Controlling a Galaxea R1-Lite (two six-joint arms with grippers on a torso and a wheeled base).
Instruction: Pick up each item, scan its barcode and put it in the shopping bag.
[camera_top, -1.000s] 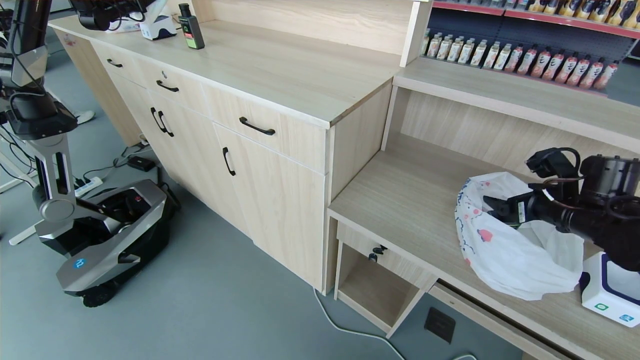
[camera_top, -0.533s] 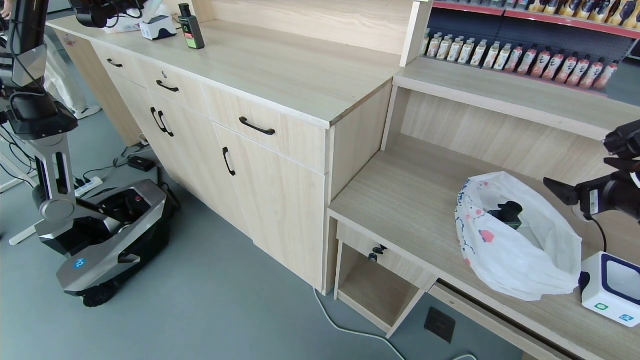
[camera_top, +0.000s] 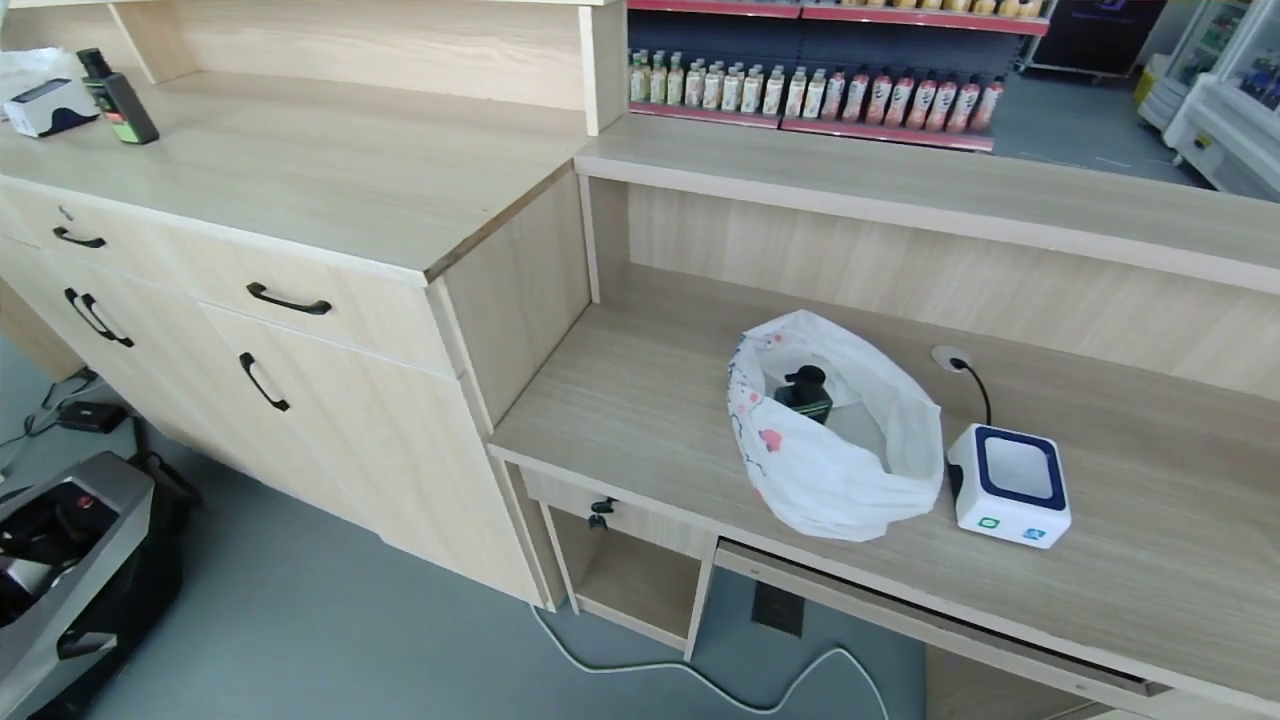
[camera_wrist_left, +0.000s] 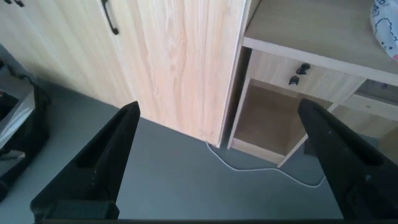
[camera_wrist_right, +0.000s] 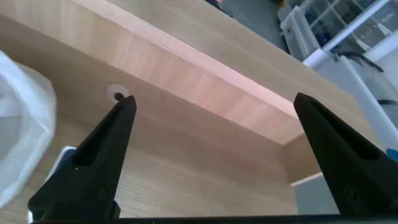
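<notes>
So the right pincer (camera_wrist_right: 211, 155) has backed off from the bag (camera_top: 835, 440). A second ago it was down in the bag's mouth, half a second ago it was off on the scanner side, and now it hangs spread wide with nothing in it. The dark bottle (camera_top: 805, 392) stayed behind, sitting inside the bag. The head camera has swung too, so everything sliding across the frame is the camera, not the stuff. My read: that item is done, and next up is probably something further right along the desk, the way the head has swung.

As for views, the head one gives you the bottle in the bag and the scanner (camera_top: 1008, 485) just beside the bag on the worktop (camera_top: 640, 400). The right wrist view catches the bag's rim and the cable hole (camera_wrist_right: 117, 95) beyond it. The left wrist view has the left pincer (camera_wrist_left: 217, 162), also spread and empty, over the floor (camera_wrist_left: 186, 180), low and off to the side of the bag.
</notes>
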